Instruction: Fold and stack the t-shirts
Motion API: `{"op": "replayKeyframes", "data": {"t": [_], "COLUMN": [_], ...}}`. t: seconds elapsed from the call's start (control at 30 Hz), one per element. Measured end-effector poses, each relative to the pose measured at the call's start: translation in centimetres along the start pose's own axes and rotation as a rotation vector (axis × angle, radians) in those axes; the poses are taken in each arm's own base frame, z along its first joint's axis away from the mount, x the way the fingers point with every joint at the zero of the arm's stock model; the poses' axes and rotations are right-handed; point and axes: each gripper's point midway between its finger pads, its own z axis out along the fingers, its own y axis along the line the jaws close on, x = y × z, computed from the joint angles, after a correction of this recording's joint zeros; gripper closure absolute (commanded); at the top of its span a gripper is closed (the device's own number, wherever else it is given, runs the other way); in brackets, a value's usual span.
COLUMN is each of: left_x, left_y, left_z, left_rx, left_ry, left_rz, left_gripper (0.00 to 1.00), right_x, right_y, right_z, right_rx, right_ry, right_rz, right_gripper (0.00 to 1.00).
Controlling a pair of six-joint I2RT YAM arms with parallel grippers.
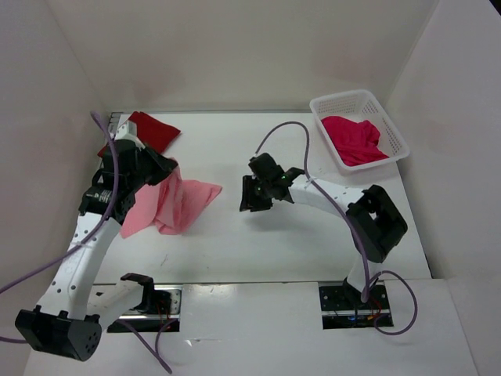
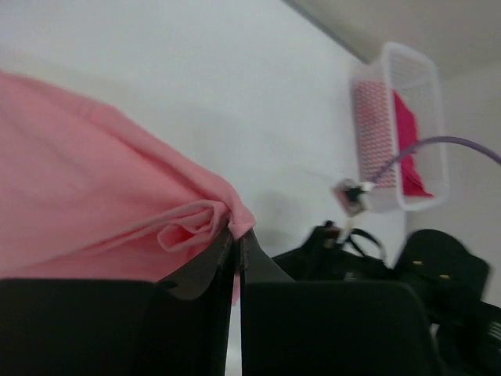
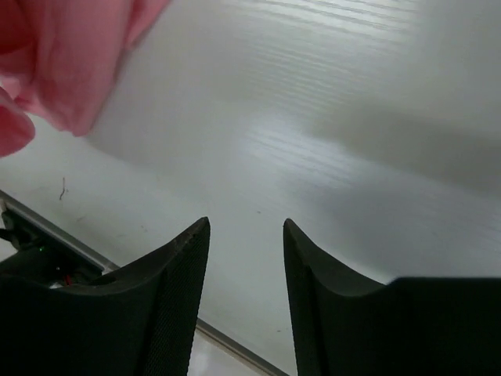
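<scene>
The left jaws are pinched almost together on a bunched fold of the pink shirt (image 2: 94, 204). In the left wrist view the cloth gathers into a small roll right at the tips and fans away to the left. Seen from above, this shirt spreads out from the jaws over the left half of the tabletop (image 1: 274, 251), rumpled, with one corner pointing toward the middle. How much of it rests on the surface and how much hangs I cannot tell.

The right jaws stand wide apart with nothing between them. They are over the bare middle of the tabletop, near the pink shirt's pointed corner but apart from it. In the right wrist view a blurred lobe of pink cloth fills the upper left corner, away from both fingers, with white tabletop showing through the gap.

The red shirt (image 1: 153, 131) lies at the far left corner of the tabletop, partly hidden behind the left arm (image 1: 78, 251). Whether it touches the pink shirt I cannot tell, since the arm covers the space between them.

The basket (image 1: 395, 129) sits at the far right corner, turned at a slant. The magenta shirt (image 1: 352, 139) is crumpled inside it. The right arm (image 1: 376, 219) reaches in from the near right edge, with its elbow near the basket.
</scene>
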Motion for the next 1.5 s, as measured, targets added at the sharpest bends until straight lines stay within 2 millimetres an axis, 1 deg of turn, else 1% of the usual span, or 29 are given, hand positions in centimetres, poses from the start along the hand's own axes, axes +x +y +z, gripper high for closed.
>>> {"op": "replayKeyframes", "data": {"t": [0.03, 0.07, 0.13, 0.17, 0.23, 0.27, 0.3, 0.37, 0.43, 0.5, 0.57, 0.6, 0.63, 0.67, 0.7, 0.73, 0.77, 0.8, 0.87, 0.9, 0.93, 1.0, 1.07, 1.13, 1.2, 1.27, 1.3, 1.4, 1.5], "left_x": [-0.3, -0.7, -2.3, -3.1, -4.5, -4.9, -5.3, -5.6, -5.4, -5.2, -5.0, -4.9, -4.8, -4.8, -4.8, -4.8, -4.6, -4.4, -3.9, -3.7, -3.5, -3.4, -3.4, -3.5, -4.2, -5.3, -6.0, -8.5, -12.3], "left_y": [-1.4, -2.9, -6.1, -7.6, -9.7, -10.4, -11.1, -11.9, -12.2, -12.1, -12.0, -11.9, -11.8, -11.7, -11.6, -11.4, -11.1, -10.7, -10.0, -9.7, -9.5, -9.2, -9.2, -9.2, -9.3, -9.7, -10.0, -11.6, -13.8], "left_z": [-0.1, -0.4, -1.0, -1.5, -2.6, -3.1, -3.6, -4.3, -4.4, -4.5, -4.5, -4.6, -4.6, -4.8, -4.8, -4.8, -4.8, -4.7, -4.4, -4.2, -4.0, -3.8, -3.7, -3.7, -3.9, -4.5, -5.0, -7.0, -9.8], "left_rx": [0.041, 0.085, 0.173, 0.214, 0.279, 0.305, 0.332, 0.369, 0.382, 0.381, 0.376, 0.373, 0.369, 0.367, 0.363, 0.358, 0.351, 0.341, 0.322, 0.314, 0.306, 0.296, 0.296, 0.291, 0.283, 0.277, 0.28, 0.3, 0.313], "left_ry": [0.009, 0.013, 0.002, -0.01, -0.037, -0.044, -0.053, -0.056, -0.046, -0.036, -0.029, -0.026, -0.024, -0.027, -0.031, -0.035, -0.037, -0.039, -0.032, -0.026, -0.023, -0.018, -0.021, -0.025, -0.044, -0.078, -0.1, -0.176, -0.288], "left_rz": [-0.001, 0.002, 0.007, 0.004, 0.009, 0.012, 0.015, 0.021, 0.024, 0.024, 0.025, 0.026, 0.026, 0.028, 0.03, 0.032, 0.032, 0.038, 0.044, 0.046, 0.046, 0.052, 0.067, 0.075, 0.096, 0.116, 0.121, 0.14, 0.159], "left_gripper": [0.93, 0.93, 0.93, 0.93, 0.93, 0.93, 0.93, 0.93, 0.93, 0.93, 0.93, 0.93, 0.93, 0.93, 0.93, 0.93, 0.93, 0.93, 0.93, 0.93, 0.93, 0.91, 0.91, 0.9, 0.9, 0.9, 0.9, 0.9, 0.9], "right_x": [0.3, 0.4, -0.1, -0.5, -1.5, -1.9, -2.4, -3.8, -4.5, -4.5, -4.4, -4.1, -3.9, -3.8, -3.8, -3.7, -3.6, -3.4, -3.0, -3.0, -3.2, -4.3, -5.7, -7.1, -8.2, -9.0, -9.4, -10.2, -10.6], "right_y": [0.5, 1.0, 2.6, 3.1, 4.0, 4.2, 4.5, 4.9, 4.5, 3.4, 1.8, 0.9, 0.3, -0.2, -0.6, -0.9, -1.0, -1.3, -2.0, -2.1, -2.1, -1.5, -0.1, 1.6, 3.4, 5.0, 6.0, 8.7, 11.4], "right_z": [0.2, 0.2, 0.1, 0.1, 0.2, 0.4, 0.8, 2.1, 3.7, 5.2, 6.4, 6.8, 7.1, 7.2, 7.3, 7.4, 7.5, 7.5, 7.0, 6.4, 5.7, 3.5, 0.3, -4.1, -9.5, -14.7, -17.6, -24.4, -30.8], "right_rx": [-0.01, -0.023, -0.066, -0.084, -0.11, -0.113, -0.114, -0.102, -0.085, -0.058, -0.017, 0.006, 0.022, 0.034, 0.044, 0.047, 0.049, 0.053, 0.073, 0.079, 0.081, 0.068, 0.029, -0.027, -0.091, -0.149, -0.182, -0.281, -0.38], "right_ry": [0.004, 0.001, -0.024, -0.041, -0.071, -0.08, -0.087, -0.11, -0.12, -0.111, -0.105, -0.1, -0.099, -0.101, -0.102, -0.108, -0.11, -0.112, -0.122, -0.131, -0.143, -0.189, -0.245, -0.311, -0.39, -0.464, -0.497, -0.566, -0.613], "right_rz": [-0.01, -0.018, -0.04, -0.047, -0.051, -0.051, -0.046, -0.037, -0.017, 0.014, 0.052, 0.075, 0.09, 0.103, 0.112, 0.118, 0.127, 0.132, 0.135, 0.13, 0.126, 0.11, 0.093, 0.072, 0.049, 0.031, 0.02, -0.006, -0.035], "right_gripper": [0.46, 0.45, 0.41, 0.37, 0.34, 0.3, 0.28, 0.28, 0.27, 0.27, 0.27, 0.29, 0.36, 0.47, 0.69, 0.77, 0.83, 0.94, 1.0, 1.0, 1.0, 1.0, 1.0, 1.0, 1.0, 1.0, 1.0, 1.0, 1.0]}}
